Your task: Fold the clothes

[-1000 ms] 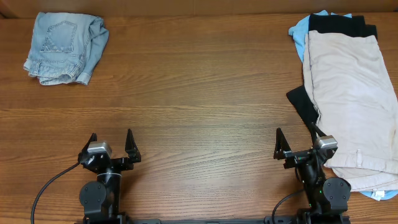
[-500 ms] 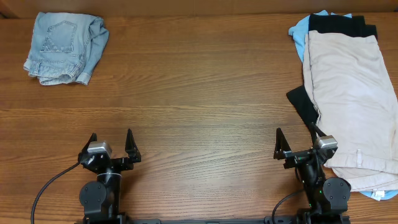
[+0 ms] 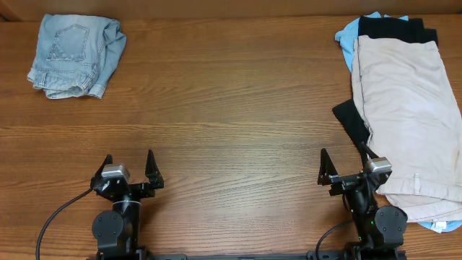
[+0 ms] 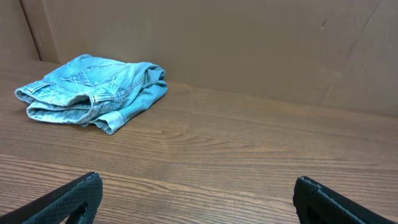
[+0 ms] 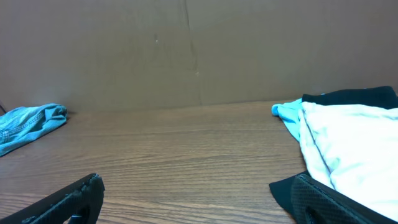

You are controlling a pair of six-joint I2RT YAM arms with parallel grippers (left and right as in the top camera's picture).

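Note:
Folded light-wash denim shorts [image 3: 76, 55] lie at the table's far left corner, also seen in the left wrist view as denim shorts [image 4: 93, 93] and at the left edge of the right wrist view as denim shorts [image 5: 28, 124]. A pile of clothes covers the right side: a beige garment [image 3: 408, 115] on top, black fabric [image 3: 397, 29] and sky-blue fabric [image 3: 348, 40] beneath. My left gripper [image 3: 130, 167] stands open near the front edge, holding nothing. My right gripper [image 3: 345, 166] is open too, its right finger beside the pile's black edge [image 5: 283, 190].
A brown cardboard wall [image 4: 249, 43] closes the back of the table. Bare wood [image 3: 231, 123] stretches between the shorts and the pile. Both arm bases [image 3: 112, 227] sit at the front edge.

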